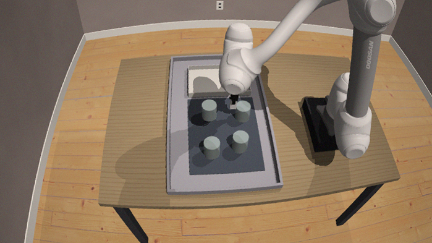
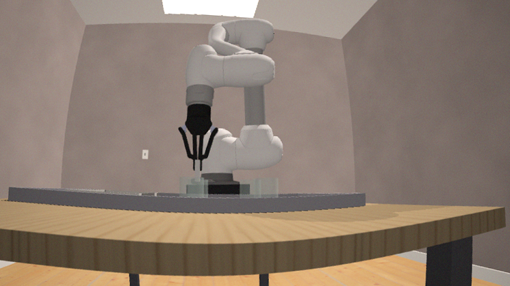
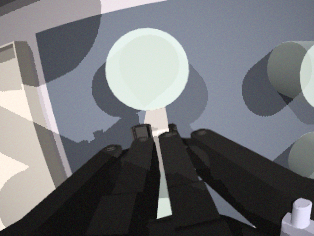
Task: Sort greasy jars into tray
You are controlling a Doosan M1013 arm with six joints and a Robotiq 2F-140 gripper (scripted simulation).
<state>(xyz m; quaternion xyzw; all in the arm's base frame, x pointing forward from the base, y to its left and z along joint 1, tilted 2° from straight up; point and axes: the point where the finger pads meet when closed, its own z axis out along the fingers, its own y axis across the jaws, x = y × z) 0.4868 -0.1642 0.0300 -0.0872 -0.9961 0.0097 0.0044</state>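
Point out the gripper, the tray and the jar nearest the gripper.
gripper (image 3: 155, 130), wrist view, between its shut fingertips.
tray (image 1: 189, 80), top view, its left rim.
jar nearest the gripper (image 3: 147, 69), wrist view, its upturned base.

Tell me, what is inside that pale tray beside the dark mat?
The tray shows bare pale floor and the arm's shadow, no jar. The arm's wrist covers its right part, so that stays unseen.

A bare test room rather than a home: plain grey-brown walls, a pale plank wood floor (image 1: 65, 209) with white skirting, and one flat rectangular ceiling light (image 2: 209, 0). At its centre stands a rectangular wooden bench on dark legs (image 1: 132, 169); bolted onto the bench is a white six-joint robot arm (image 1: 357, 81), with a white wall socket (image 1: 219, 5) behind the bench
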